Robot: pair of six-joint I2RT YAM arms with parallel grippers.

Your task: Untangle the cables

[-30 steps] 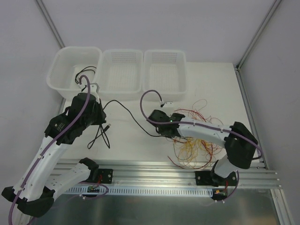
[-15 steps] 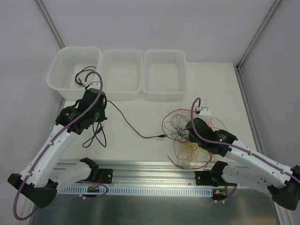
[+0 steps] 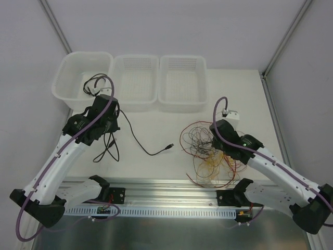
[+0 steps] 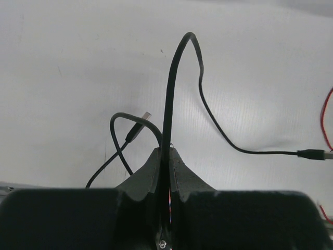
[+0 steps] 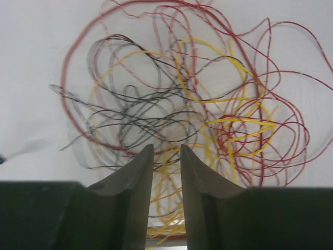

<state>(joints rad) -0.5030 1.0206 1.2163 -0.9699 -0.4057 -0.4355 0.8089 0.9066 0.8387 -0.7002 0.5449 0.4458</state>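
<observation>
White desk (image 3: 171,122) carries the cables (image 3: 203,151), a loose tangle of red, yellow and black wire lying toward its near right corner. I have the right gripper (image 5: 166,149) over them, fingers slightly apart, pinching nothing I can make out. The left gripper (image 4: 165,155), nearer the left edge, is pressed together on a black cable (image 4: 170,88) whose plug rests mid-desk.

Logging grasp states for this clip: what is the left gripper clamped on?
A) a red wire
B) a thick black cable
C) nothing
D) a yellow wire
B: in the left wrist view the left gripper has its jaws closed on the black cable, which rises from between them and loops away to a plug on the right.
</observation>
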